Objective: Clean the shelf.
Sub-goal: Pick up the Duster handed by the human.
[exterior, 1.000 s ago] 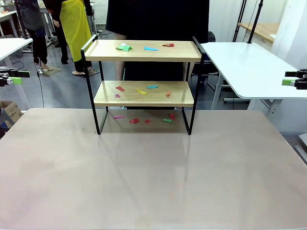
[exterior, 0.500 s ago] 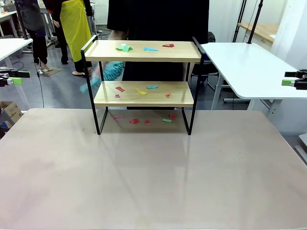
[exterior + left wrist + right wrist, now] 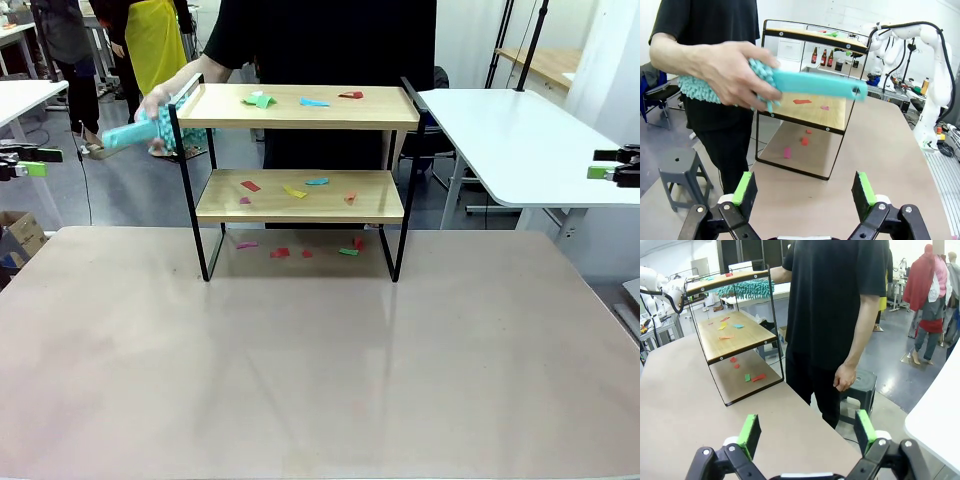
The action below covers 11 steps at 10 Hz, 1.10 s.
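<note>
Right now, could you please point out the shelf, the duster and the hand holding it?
shelf (image 3: 300, 213): front view, front edge of the lower board.
duster (image 3: 815, 85): left wrist view, middle of its teal handle.
hand (image 3: 735, 72): left wrist view, the knuckles wrapped around the duster.

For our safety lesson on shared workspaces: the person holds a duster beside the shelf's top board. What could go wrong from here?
1. Swept sideways, the paper scraps on the top board of the shelf may fall onto the lower board or the table, which already carry scraps.
2. The person's hand with the duster is in front of the open left gripper; an arm move now might strike it.
</note>
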Each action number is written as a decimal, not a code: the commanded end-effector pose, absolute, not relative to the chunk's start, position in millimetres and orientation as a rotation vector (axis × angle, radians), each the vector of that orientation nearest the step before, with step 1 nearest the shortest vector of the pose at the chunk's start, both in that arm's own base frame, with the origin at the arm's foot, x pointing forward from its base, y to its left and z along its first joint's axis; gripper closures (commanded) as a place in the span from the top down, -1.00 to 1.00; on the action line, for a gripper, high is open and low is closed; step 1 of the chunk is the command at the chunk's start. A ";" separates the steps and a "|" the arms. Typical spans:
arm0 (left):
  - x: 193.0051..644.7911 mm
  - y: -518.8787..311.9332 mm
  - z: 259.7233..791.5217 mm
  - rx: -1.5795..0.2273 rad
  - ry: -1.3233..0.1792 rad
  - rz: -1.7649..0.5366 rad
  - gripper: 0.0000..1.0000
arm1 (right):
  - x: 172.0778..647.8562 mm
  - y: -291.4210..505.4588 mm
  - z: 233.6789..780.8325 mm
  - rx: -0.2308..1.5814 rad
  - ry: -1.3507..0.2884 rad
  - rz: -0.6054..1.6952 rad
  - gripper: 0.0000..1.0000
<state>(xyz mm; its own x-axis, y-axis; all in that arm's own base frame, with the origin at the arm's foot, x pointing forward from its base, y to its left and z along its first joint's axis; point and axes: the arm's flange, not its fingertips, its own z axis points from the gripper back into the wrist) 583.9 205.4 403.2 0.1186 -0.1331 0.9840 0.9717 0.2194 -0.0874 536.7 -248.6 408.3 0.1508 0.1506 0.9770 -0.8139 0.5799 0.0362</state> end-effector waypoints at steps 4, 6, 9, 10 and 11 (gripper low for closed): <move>583.8 205.3 404.4 -0.990 -1.130 -1.053 1.00 | 536.7 -247.3 409.5 0.672 -1.234 0.775 1.00; 583.8 205.3 404.4 -0.990 -1.130 -1.053 1.00 | 536.7 -247.3 409.5 0.672 -1.234 0.775 1.00; 583.8 205.3 404.4 -0.990 -1.130 -1.053 1.00 | 536.7 -247.3 409.5 0.672 -1.234 0.775 1.00; 583.8 205.3 404.4 -0.990 -1.130 -1.053 1.00 | 536.7 -247.3 409.5 0.672 -1.234 0.775 1.00; 583.8 205.3 404.4 -0.990 -1.130 -1.053 1.00 | 536.7 -247.3 409.5 0.672 -1.234 0.775 1.00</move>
